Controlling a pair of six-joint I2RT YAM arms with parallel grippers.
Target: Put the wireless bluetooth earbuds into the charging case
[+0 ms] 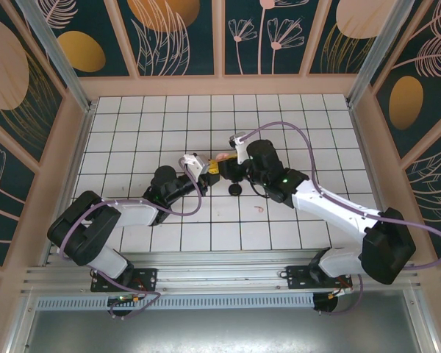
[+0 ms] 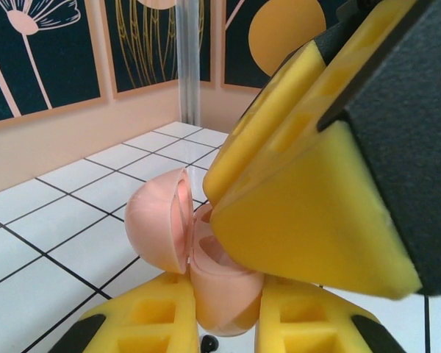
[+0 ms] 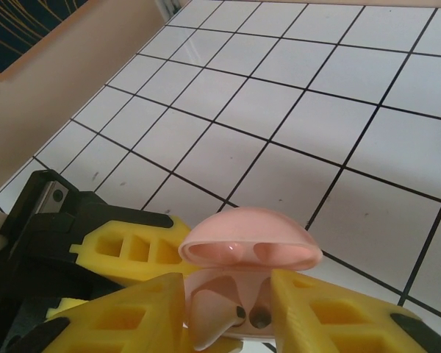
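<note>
**Item inspected:** the charging case (image 2: 224, 283), a small pale-pink rounded shell, sits near the middle of the work area where the two arms meet. It is lifted well clear of the surface. Its lid (image 2: 158, 220) stands hinged open. From the right wrist camera I see two moulded recesses on the lid's underside. Within the body is a pale-pink piece (image 3: 206, 323) with a small metal spot beside it. I take it for an earbud at its well, but I cannot confirm that it is seated. A second earbud (image 1: 260, 209), a tiny pink fleck, lies on the white tiles near the right forearm, well apart from the case.

**Fingers:** the left fingers (image 2: 143, 323) are closed tight on the lower body of the case, one on either side. The right fingers (image 3: 132, 320) stand partly parted at the case mouth, close against it. I cannot tell whether they grip anything.

**Handling, my judgement:**
- **Case:** it looks light, rigid and glossy, and its curve makes it apt to slip. It should be held low on the body, clear of the hinge, which is the weak point.
- **Earbuds:** they look very light and smooth and would be easily flicked away. They should be taken across the widest part with gentle pressure.

**Markings:** I can read no brand, label or lettering on the case, earbuds or fingers.
</note>
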